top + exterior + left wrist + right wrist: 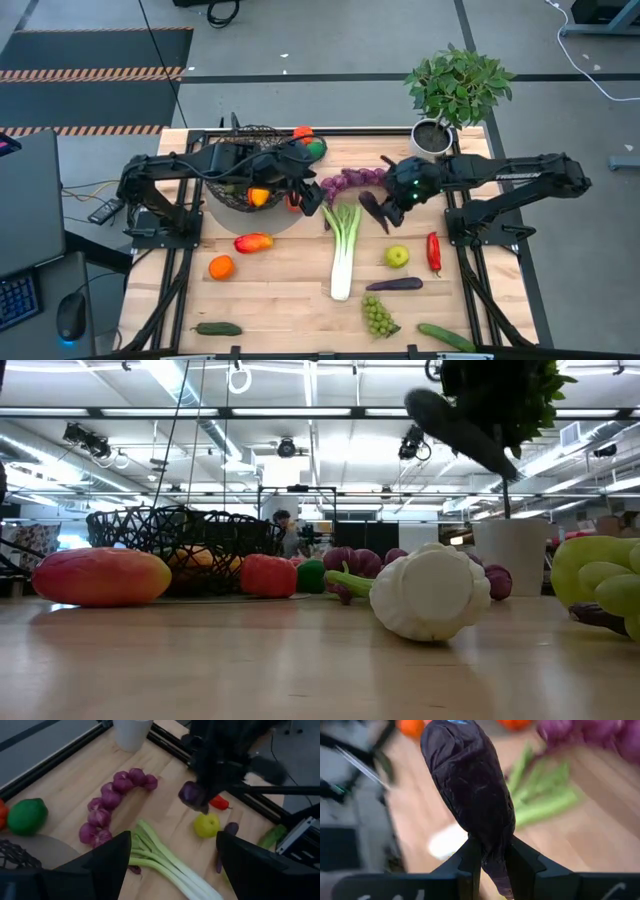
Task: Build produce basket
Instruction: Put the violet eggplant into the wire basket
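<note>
My right hand [492, 865] pinches the aubergine [470, 785] by its narrow end, lifted clear of the worktop [290, 290] above the leek [343, 250] for carrying to the basket [240, 150], beside which my left hand [310, 200] waits spread.

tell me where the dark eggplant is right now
The eggplant is pinched in the right claw, lifted above the table just right of the leek, below the purple onions in the high view.
</note>
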You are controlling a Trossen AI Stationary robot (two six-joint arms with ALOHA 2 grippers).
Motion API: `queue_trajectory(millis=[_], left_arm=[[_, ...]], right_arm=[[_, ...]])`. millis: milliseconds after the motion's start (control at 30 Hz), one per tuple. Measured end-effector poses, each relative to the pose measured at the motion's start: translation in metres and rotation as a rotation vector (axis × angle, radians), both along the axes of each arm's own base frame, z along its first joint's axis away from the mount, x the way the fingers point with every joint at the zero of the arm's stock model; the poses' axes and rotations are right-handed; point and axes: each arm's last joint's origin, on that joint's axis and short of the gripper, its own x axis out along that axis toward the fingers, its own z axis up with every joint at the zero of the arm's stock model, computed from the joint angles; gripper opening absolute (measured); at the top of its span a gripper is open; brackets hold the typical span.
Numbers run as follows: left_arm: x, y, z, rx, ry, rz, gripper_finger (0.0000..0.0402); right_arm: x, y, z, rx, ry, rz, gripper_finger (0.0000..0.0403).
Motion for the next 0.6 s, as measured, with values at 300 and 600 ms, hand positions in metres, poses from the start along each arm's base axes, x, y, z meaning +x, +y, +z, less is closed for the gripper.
queue_trajectory(millis=[300,600], left_arm=[[0.005,0.009,0.007,-0.001,-0.090,0.026,0.0297],[0.007,0.019,0.011,-0.002,-0.137,0.057,0.0305]], right_arm=[[0.019,-0.001,0.025,0.025,-0.311,-0.069,0.0079],[0.035,-0.002,0.033,0.026,-0.463,-0.073,0.0079]])
